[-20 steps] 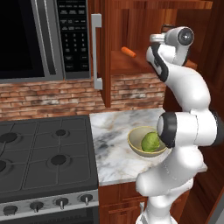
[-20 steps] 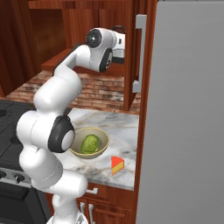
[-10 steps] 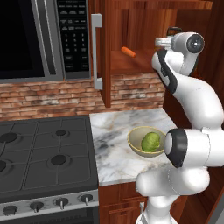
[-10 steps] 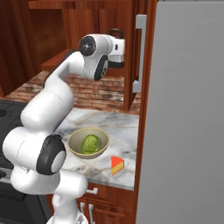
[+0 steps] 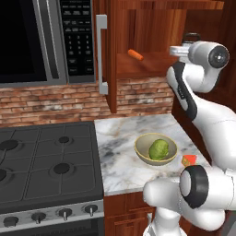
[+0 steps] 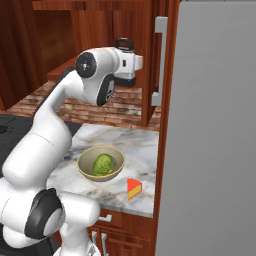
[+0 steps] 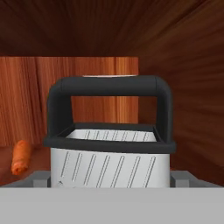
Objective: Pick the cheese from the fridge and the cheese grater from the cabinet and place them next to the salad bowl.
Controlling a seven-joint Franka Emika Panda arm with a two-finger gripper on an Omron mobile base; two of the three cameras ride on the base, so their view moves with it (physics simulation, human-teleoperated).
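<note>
The cheese grater (image 7: 109, 164), silver with slotted faces and a black top handle, stands upright between my fingers (image 7: 183, 179), which press on both its sides. My gripper (image 5: 188, 46) is shut on it, at shelf height in front of the open wooden cabinet (image 5: 152, 27). The grater's handle (image 6: 124, 44) pokes up above the hand. On the marble counter (image 5: 120, 143) sits the salad bowl (image 5: 144, 156) with its lettuce. Just to its right lies the cheese (image 5: 189, 160), an orange wedge with a red edge (image 6: 133, 188). The grey fridge (image 6: 215, 130) stands shut at the right.
A carrot (image 5: 136, 55) lies on the cabinet shelf, left of the grater (image 7: 20, 156). The cabinet door (image 5: 106, 55) hangs open to the left. A black microwave (image 5: 41, 41) hangs over the stove (image 5: 41, 161). Brick wall backs the counter.
The hand has drawn back out of the cabinet towards the cameras with the grater in it, and the wrist has swung round. Bowl, cheese and carrot have stayed put.
</note>
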